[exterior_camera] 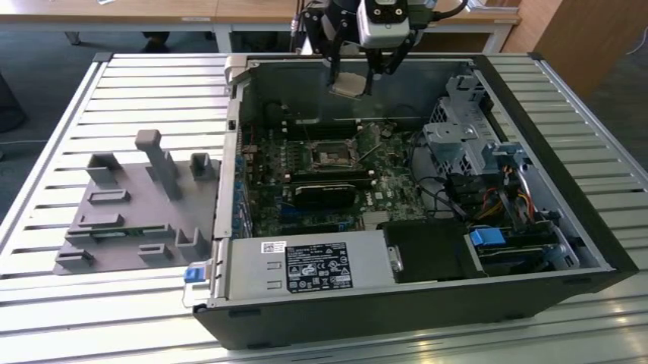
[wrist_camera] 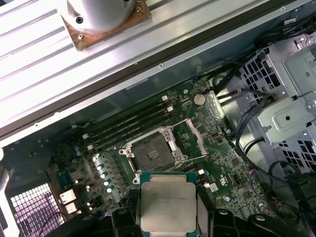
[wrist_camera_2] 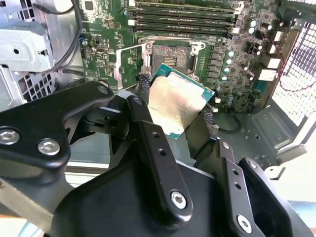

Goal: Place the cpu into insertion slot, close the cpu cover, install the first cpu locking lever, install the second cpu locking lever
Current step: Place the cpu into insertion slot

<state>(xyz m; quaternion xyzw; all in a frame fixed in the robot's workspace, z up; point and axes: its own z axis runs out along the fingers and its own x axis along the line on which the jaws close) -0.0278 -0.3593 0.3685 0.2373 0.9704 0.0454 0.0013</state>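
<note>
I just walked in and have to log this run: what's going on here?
The arm's gripper is shut on the cpu, holding it above the motherboard inside the open computer case. The insertion slot is empty, and the cpu cover stands swung open beside it. The chip is not yet seated.

grey plastic fixture (exterior_camera: 132, 208) lies on slatted table (exterior_camera: 61, 303) beside open computer case (exterior_camera: 405, 311).

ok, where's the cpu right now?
Top centre of the exterior view: the cpu is held in the gripper above the open case near its far wall, not yet in the insertion slot.
</note>
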